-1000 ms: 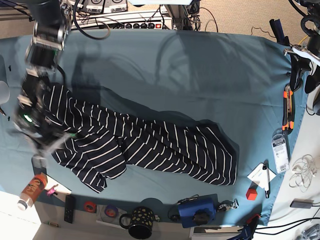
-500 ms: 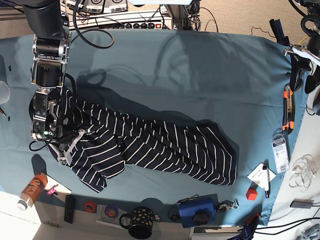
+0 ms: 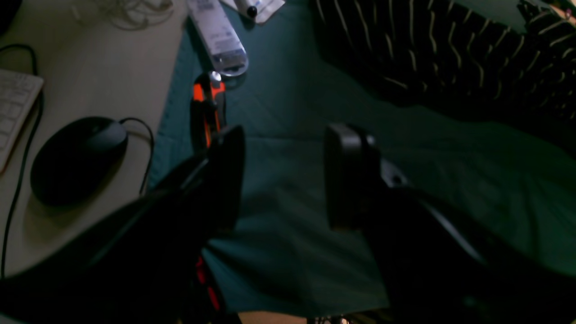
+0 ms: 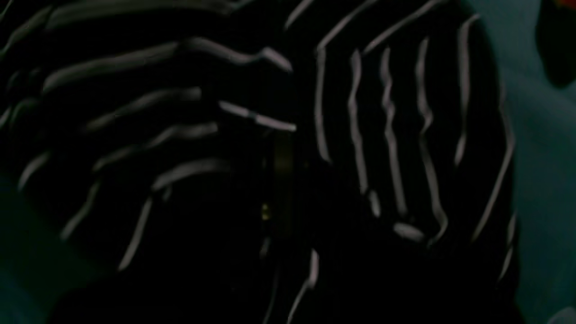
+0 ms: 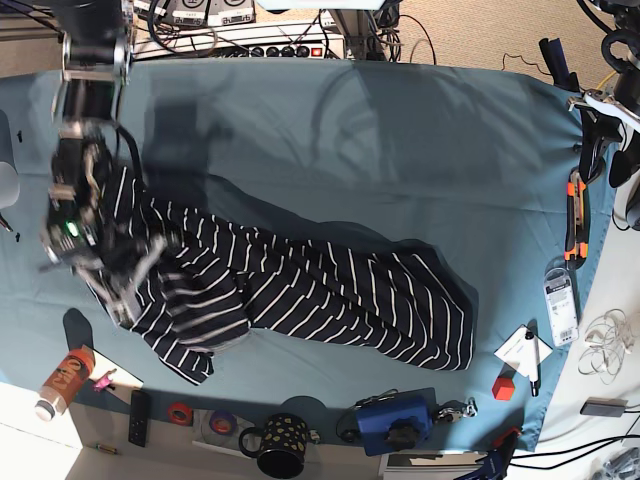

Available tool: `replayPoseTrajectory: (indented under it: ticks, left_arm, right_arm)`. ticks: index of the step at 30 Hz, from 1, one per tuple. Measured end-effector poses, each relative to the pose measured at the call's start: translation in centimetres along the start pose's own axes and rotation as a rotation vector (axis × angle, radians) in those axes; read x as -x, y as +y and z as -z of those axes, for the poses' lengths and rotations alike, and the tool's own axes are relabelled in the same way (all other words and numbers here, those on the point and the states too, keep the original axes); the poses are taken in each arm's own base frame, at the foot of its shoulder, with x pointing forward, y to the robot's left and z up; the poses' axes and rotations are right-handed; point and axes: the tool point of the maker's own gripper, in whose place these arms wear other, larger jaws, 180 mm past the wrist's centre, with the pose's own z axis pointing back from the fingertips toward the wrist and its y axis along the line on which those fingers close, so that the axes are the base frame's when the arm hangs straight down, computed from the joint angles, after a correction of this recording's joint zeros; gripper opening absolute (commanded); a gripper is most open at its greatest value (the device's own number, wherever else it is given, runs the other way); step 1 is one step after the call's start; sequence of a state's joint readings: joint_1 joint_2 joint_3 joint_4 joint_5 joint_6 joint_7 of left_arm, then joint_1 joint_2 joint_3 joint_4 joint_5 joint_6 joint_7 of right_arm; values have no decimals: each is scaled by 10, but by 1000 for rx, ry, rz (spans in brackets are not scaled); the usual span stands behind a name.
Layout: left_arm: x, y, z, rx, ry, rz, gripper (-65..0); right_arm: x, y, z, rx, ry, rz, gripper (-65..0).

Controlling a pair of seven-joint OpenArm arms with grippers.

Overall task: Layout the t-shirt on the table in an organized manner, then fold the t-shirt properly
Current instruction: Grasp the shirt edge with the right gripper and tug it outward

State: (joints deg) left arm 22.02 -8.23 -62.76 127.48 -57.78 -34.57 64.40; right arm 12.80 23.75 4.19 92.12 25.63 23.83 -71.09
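The t-shirt (image 5: 320, 290), dark navy with thin white stripes, lies bunched in a long diagonal band across the teal table (image 5: 400, 150). My right gripper (image 5: 133, 277) is raised over the shirt's left end and shut on a fold of it. In the right wrist view striped cloth (image 4: 387, 135) fills the frame and bunches around the dark closed gripper (image 4: 281, 171). My left gripper (image 3: 288, 175) hangs open and empty above bare table near its right edge, well short of the shirt's other end (image 3: 450, 49).
An orange box cutter (image 5: 575, 215), a white packet (image 5: 561, 305) and a red cube (image 5: 503, 385) lie along the right edge. A mug (image 5: 280, 445), a blue device (image 5: 395, 420) and an orange bottle (image 5: 65, 378) line the front edge. A computer mouse (image 3: 76, 157) sits off the cloth.
The right gripper moved a little across the shirt's left end and closed on it; that end of the cloth has shifted slightly. The left arm has not moved.
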Motion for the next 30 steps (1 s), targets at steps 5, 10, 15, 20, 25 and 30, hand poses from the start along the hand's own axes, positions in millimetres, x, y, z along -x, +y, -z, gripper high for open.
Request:
replayPoseTrajectory:
  ticks: [5, 10, 15, 20, 25, 30]
  left_arm:
    - [0, 0, 0, 0, 0, 0, -378]
    - [0, 0, 0, 0, 0, 0, -378]
    - [0, 0, 0, 0, 1, 1, -378]
    - [0, 0, 0, 0, 1, 1, -378]
    - [0, 0, 0, 0, 0, 1, -378]
    - [-1, -1, 0, 6, -6, -4, -378]
  right_arm:
    - [21, -3, -44, -35, -94, 70, -650]
    - [63, -19, -83, -19, -120, 124, -650]
    - [88, -32, -92, 25, -94, 155, -650]
    - [91, -24, -91, -15, -71, 78, -467]
    - [78, -24, -94, -22, -132, 74, -448]
    - [21, -70, -108, 183, -375, 128, -449]
